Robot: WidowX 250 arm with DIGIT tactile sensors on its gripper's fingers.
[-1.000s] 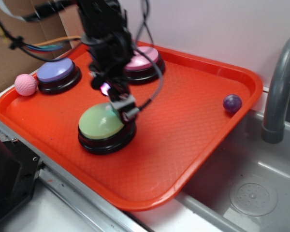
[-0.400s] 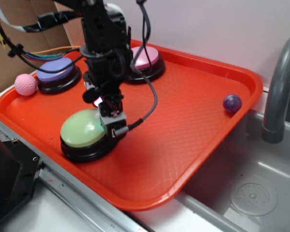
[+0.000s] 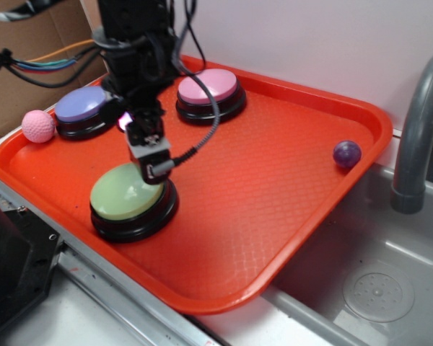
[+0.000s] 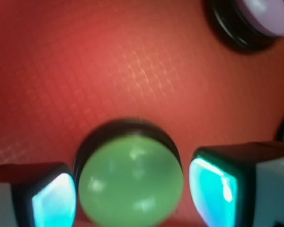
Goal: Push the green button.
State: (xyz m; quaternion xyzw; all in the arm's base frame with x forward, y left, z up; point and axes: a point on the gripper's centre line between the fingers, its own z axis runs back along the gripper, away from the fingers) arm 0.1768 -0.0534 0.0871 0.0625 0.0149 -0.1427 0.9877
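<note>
Hand poised over the green button.
Hand [image 3: 150, 167], fingers spread wide and empty, hovers above green button [image 3: 128, 193]; next: lift and move away.

We see the green button [image 3: 126, 192] with a smooth, glossy pale-green plastic dome that catches soft highlights, set on a shiny black plastic base. The pink button [image 3: 207, 85] and the lavender button [image 3: 82, 104] show the same glossy plastic tops on black bases. The red tray [image 3: 274, 187] looks like hard plastic with a fine cross-hatched, semi-matt texture and a smoother rim. The pink ball [image 3: 37, 125] has a dimpled matt surface; the purple ball [image 3: 346, 153] is glossy. The gripper [image 3: 150, 167] is matt black plastic. The faucet [image 3: 418, 130] looks dull grey, and the sink [image 3: 379, 288] brushed metal.
</note>
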